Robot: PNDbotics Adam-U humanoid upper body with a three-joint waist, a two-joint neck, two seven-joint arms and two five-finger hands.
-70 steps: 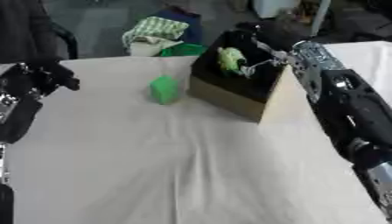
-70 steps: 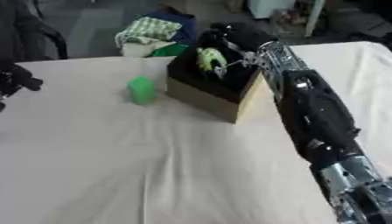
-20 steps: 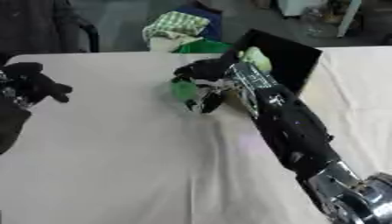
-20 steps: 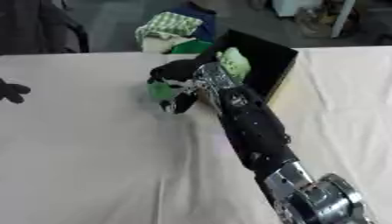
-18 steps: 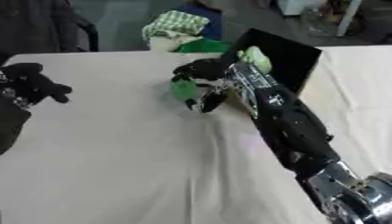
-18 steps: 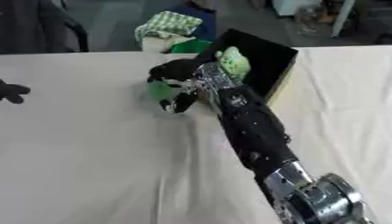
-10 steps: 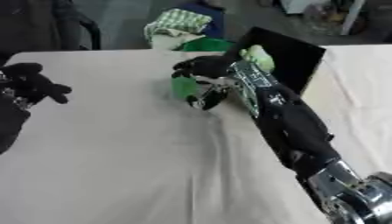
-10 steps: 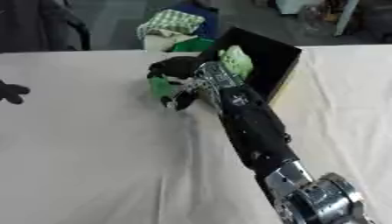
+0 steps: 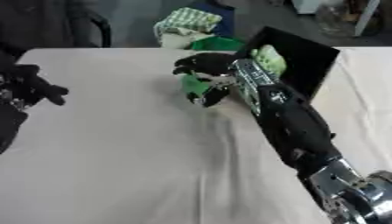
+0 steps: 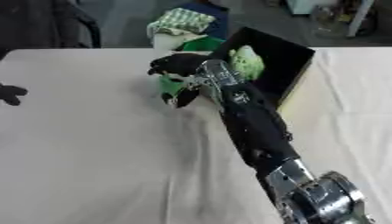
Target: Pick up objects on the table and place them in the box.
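A small green block [image 9: 194, 84] sits on the cream tablecloth, just left of the black box [image 9: 306, 57]. My right hand [image 9: 203, 65] arches over the block, fingers above and thumb below, curled around it. Whether the block has left the cloth I cannot tell. Inside the box lies a pale green object [image 9: 268, 59]. My left hand [image 9: 30, 85] hovers at the left edge, fingers spread, holding nothing.
Behind the table's far edge lie a green-and-white checked cloth [image 9: 186, 22] and a green item [image 9: 216, 43]. A dark chair [image 9: 46, 22] stands at the back left. The tablecloth [image 9: 138, 166] stretches wide in front and to the left.
My right hand has closed further round the green block, which has shifted slightly up and right towards the box. The left hand has moved a short way.
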